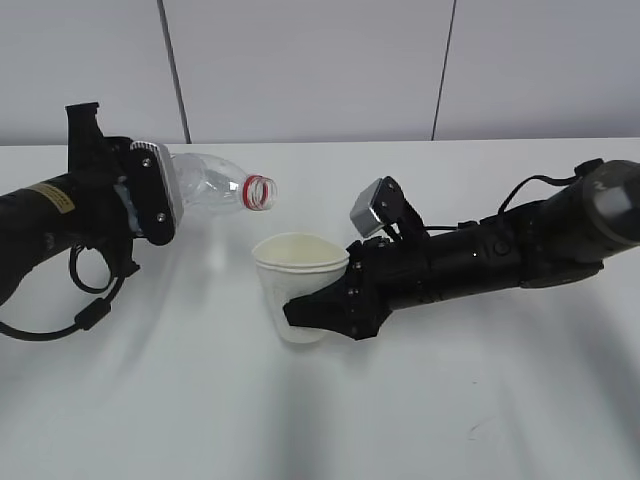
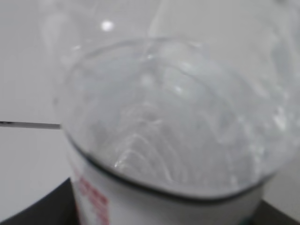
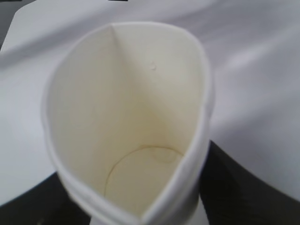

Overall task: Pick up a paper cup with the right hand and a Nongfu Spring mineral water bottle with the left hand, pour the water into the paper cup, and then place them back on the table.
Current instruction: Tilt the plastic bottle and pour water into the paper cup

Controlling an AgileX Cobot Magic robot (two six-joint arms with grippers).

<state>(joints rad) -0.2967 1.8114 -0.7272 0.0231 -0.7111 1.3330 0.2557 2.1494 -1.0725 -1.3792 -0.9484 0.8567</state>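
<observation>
Holding the Nongfu Spring mineral water bottle (image 1: 215, 187) nearly horizontal above the surface (image 1: 450, 420), the left hand (image 1: 150, 195) has its jaws clamped on the bottle's lower body, with the open mouth and red neck ring pointing right toward the paper cup (image 1: 297, 288). Bottle mouth sits just above and to the left of the cup rim, not touching it. The right hand (image 1: 330, 305) comes in from the right with its jaws closed on the cup's side wall; cup upright, slightly squeezed. Right wrist view: cup (image 3: 126, 122) rim pressed into a narrowed oval, cream interior, seam line running down the wall, bottom disc visible; cannot tell whether any water is inside. Left wrist view: clear bottle body (image 2: 178, 126) fills the field, blurred, with the edge of the red-and-white label at the bottom. Silver-grey box (image 1: 372, 209) sits on the right wrist.
</observation>
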